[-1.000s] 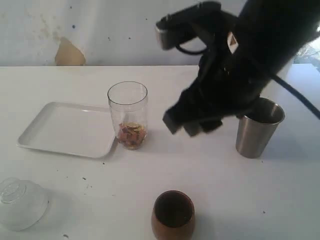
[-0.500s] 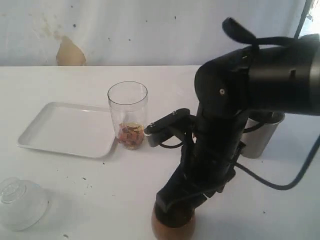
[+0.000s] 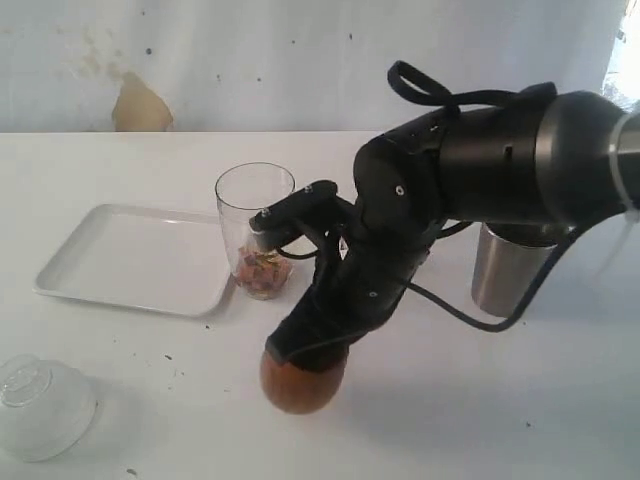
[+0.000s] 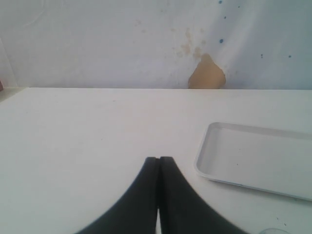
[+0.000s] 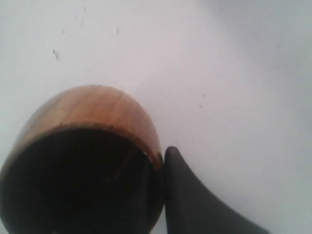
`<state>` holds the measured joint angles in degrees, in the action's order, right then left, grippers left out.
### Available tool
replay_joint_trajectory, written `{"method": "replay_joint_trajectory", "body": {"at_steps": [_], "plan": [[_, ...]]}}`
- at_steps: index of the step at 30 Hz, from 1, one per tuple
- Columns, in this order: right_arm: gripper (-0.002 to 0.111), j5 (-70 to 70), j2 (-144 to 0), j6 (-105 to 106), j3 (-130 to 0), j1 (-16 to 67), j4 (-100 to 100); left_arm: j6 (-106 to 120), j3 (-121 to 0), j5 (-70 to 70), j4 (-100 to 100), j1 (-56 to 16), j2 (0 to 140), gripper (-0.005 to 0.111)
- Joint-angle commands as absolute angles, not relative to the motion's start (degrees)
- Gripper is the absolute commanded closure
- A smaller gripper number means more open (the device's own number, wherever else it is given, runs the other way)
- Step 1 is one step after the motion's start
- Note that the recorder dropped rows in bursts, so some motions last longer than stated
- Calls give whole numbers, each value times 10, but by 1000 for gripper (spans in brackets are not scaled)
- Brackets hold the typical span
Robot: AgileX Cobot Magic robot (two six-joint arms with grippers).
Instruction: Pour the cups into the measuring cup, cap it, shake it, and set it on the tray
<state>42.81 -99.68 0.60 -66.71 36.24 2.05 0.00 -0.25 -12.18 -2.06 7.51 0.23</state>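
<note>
our right jaws are clamped on the rim of the wooden cup [image 3: 300, 382], one finger outside its wall. the cup is directly beneath them, in front of the measuring cup [image 3: 257, 225]. our left jaws are pressed together, empty, above the desk [image 4: 73, 126] near the tray [image 4: 258, 156].

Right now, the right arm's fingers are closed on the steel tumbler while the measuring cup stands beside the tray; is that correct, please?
Not quite: the right arm's fingers grip the brown wooden cup at its rim, as the right wrist view shows. The steel tumbler stands apart, ungripped. The measuring cup does stand beside the tray.
</note>
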Motion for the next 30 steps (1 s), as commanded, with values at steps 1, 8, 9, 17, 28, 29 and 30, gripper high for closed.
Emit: {"method": "replay_joint_trajectory", "body": {"at_steps": [1, 8, 9, 17, 28, 29, 30], "plan": [[107, 417, -1008, -43, -694, 360, -24, 0, 0, -116, -19, 72, 0, 106], [57, 456, -1027, -28, -756, 360, -24, 0, 0, -116, -19, 72, 0, 106], [57, 472, -1026, -28, -769, 360, -24, 0, 0, -116, -19, 72, 0, 106], [57, 535, -922, -83, -785, 360, -144, 0, 0, -116, -19, 72, 0, 106], [57, 446, -716, -339, -600, 360, -372, 0, 0, -116, -19, 72, 0, 106], [57, 446, -707, -356, -585, 360, -392, 0, 0, -116, -19, 72, 0, 106], [57, 445, -701, -364, -571, 360, -410, 0, 0, -116, -19, 72, 0, 106]]}}
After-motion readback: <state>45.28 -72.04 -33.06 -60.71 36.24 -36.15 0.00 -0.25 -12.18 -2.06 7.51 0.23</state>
